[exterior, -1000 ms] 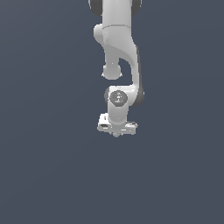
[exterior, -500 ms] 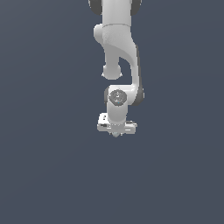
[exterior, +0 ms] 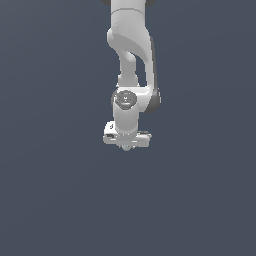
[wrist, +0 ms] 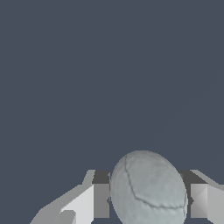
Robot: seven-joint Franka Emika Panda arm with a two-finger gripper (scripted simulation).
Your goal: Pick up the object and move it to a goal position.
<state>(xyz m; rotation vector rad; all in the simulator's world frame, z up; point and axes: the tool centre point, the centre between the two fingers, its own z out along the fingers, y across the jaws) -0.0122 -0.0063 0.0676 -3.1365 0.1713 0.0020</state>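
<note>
**Ball between the jaws, arm hanging over a plain grey ground**

Wrist view, nearest first. The ball [wrist: 148,190] fills the space between the two fingers [wrist: 94,199] of the gripper [wrist: 146,201]. It is pale grey with a faint greenish cast, and thin dark seam lines run across its surface, so it is not wholly unmarked. The jaws stand one on each side of it, with their inner faces at or against its flanks; they appear clamped on the ball, though the exact line of contact is hidden by the ball's own bulge. The ball's lower part is cut off by the frame edge. Behind ball and fingers lies only a flat, even slate-grey ground [wrist: 109,65], without edge or texture.

Exterior view. The gripper [exterior: 128,146] points downward at the end of the white arm [exterior: 131,55], which descends from the top edge of the frame. A round grey joint cap [exterior: 125,98] faces the camera just above the hand. The broad white hand body lies crosswise, and below its middle a small pale rounded bulge shows; whether that is the ball or the fingertips cannot be told at this size. The gripper hangs near the middle of the frame against the same uniform grey ground [exterior: 50,200]. No bench edge or shadow is visible, so its height above any surface cannot be judged.
</note>
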